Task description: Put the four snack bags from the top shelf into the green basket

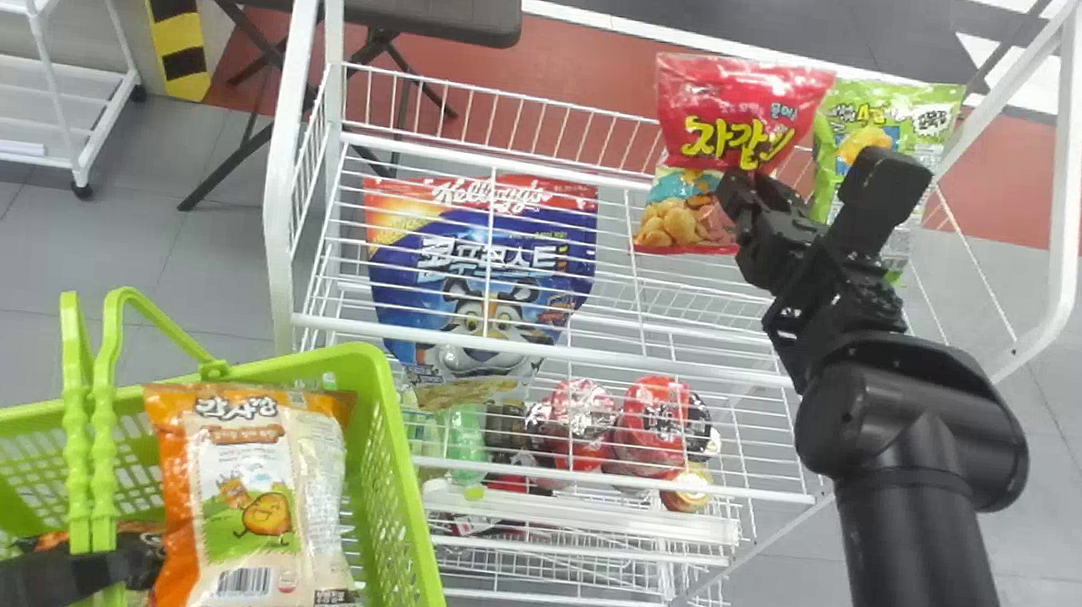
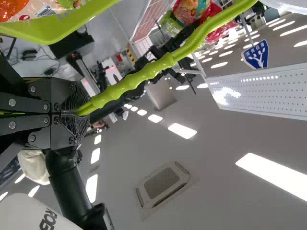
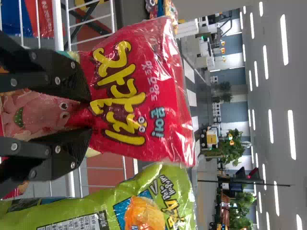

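Head view: the right tool (image 3: 89, 115) pinches the red snack bag (image 1: 743, 104), with the job looking about half done.
The bag is at the top shelf (image 1: 546, 352), toward its far right corner; whether it hangs free, I cannot tell. Just right of it stands the green snack bag (image 1: 929, 133), to go after. Off the near left corner, the left tool (image 2: 80, 111) clamps the handle (image 2: 144, 72) of the green basket (image 1: 408, 521), where an orange snack bag (image 1: 253, 505) and a darker pack (image 1: 145, 533) lie.
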{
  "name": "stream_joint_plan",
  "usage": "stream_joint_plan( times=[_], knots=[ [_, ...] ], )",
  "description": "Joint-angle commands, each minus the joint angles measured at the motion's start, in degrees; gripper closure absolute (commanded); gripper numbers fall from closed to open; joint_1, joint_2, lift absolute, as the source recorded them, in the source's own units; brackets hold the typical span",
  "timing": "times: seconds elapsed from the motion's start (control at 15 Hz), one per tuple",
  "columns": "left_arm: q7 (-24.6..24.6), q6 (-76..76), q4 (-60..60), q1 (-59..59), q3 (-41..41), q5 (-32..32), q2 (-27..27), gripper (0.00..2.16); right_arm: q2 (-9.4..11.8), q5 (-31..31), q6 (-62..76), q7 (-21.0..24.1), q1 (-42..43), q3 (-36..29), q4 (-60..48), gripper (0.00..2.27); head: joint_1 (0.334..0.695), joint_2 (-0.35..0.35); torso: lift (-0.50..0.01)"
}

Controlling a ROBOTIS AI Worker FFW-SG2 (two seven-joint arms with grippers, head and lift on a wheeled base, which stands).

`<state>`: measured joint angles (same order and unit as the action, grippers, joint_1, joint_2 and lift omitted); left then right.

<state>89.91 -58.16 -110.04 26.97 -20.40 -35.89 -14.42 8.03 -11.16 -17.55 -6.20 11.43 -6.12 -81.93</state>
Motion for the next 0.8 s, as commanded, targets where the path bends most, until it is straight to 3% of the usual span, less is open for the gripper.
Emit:
stream_joint_plan(
  times=[0.0,0.27,0.47,0.6,0.73],
  knots=[
    [0.66,0.01,0.18,-0.34,0.19,0.12,0.0,2.15,0.41,-2.72,-0.87,-0.48,-2.12,-1.0,-4.56,2.25,0.695,-0.173,-0.004],
    [0.66,-0.16,0.53,-1.04,-0.34,0.12,-0.09,2.15,0.41,-7.47,-8.43,-1.27,-10.29,-1.0,-21.7,2.25,0.695,-0.162,-0.004],
    [0.66,-0.16,0.53,-1.66,-0.96,-0.14,-0.09,2.15,0.67,-14.5,-23.2,-1.71,-18.55,-0.56,-39.8,2.25,0.695,-0.128,-0.004],
    [0.66,-0.34,0.44,-2.45,-0.96,0.03,-0.09,2.15,1.2,-18.45,-34.97,-1.98,-23.3,0.93,-48.59,2.25,0.695,-0.082,-0.004],
    [0.66,-0.34,0.0,-3.15,-0.96,0.3,-0.09,2.15,1.64,-21.44,-44.47,-1.89,-25.93,2.69,-54.21,2.25,0.695,0.011,-0.004]
  ],
)
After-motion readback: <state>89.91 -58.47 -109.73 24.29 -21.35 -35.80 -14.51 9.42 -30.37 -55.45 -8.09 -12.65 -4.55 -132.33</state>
